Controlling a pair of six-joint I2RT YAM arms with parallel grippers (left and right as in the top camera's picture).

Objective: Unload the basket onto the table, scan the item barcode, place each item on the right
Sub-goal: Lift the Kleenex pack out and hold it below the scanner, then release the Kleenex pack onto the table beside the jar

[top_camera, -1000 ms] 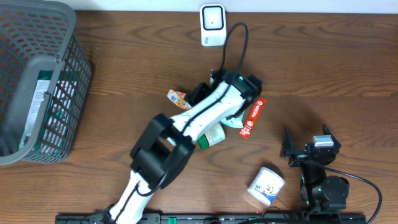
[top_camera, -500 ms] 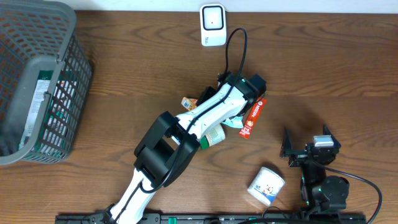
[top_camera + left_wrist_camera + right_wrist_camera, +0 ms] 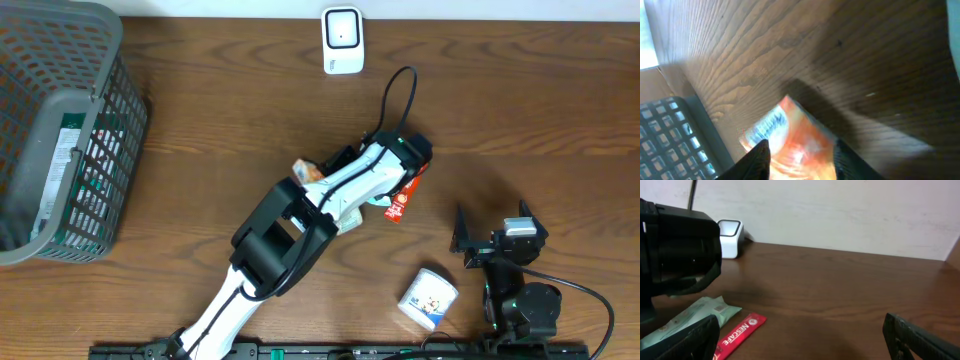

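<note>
An orange snack packet (image 3: 305, 170) is at my left gripper's fingertips, low over the wood. In the left wrist view the packet (image 3: 795, 135) is blurred and fills the space between the two dark fingertips of my left gripper (image 3: 800, 150), whose jaws stand apart; I cannot tell if they touch it. The white barcode scanner (image 3: 341, 40) stands at the table's far edge, well beyond the packet, and shows as a small white box (image 3: 730, 231) in the right wrist view. My right gripper (image 3: 497, 240) rests at the front right, open and empty (image 3: 805, 340).
A red Nescafe stick (image 3: 408, 190) and a mint-green pouch (image 3: 695, 312) lie beside the left arm. A white cup (image 3: 428, 298) lies on its side near the front. A grey mesh basket (image 3: 60, 130) holding items stands at the far left.
My left arm swung right and nearer, carrying the orange packet with it. Its jaws, shut before, now stand apart. The right arm has not moved.
</note>
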